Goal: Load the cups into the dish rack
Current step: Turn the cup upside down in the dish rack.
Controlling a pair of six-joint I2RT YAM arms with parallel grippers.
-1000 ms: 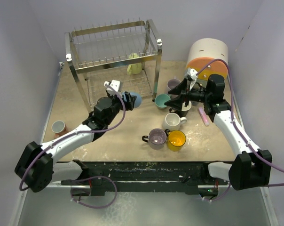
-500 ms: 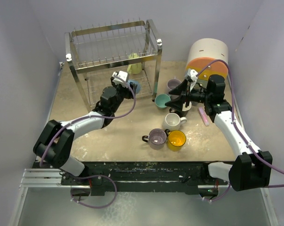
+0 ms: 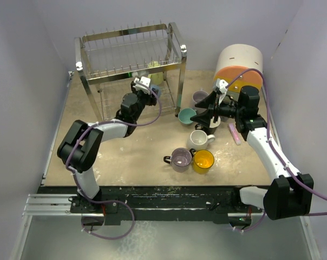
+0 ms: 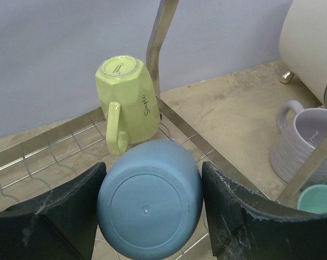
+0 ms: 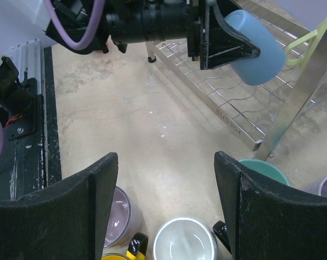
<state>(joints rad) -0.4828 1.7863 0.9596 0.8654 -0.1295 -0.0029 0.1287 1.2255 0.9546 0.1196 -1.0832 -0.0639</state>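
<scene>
You're seeing soft, even overhead light, with faint shadows lying under the cups (image 3: pixel 181 158). The dish rack (image 3: pixel 181 81) chrome is glinting mildly; both wrist views are looking sharp.

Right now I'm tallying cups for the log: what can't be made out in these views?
Blue cup: handle unseen in left wrist view; only its base shows.
Lilac mug: left wrist view, cut by right edge, crossed by a dish rack tube.
Yellow mug: right wrist view, cut by bottom edge.

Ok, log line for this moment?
left gripper: shut on blue cup, over dish rack lower tier | right gripper: open | green cup: inverted in rack
</scene>
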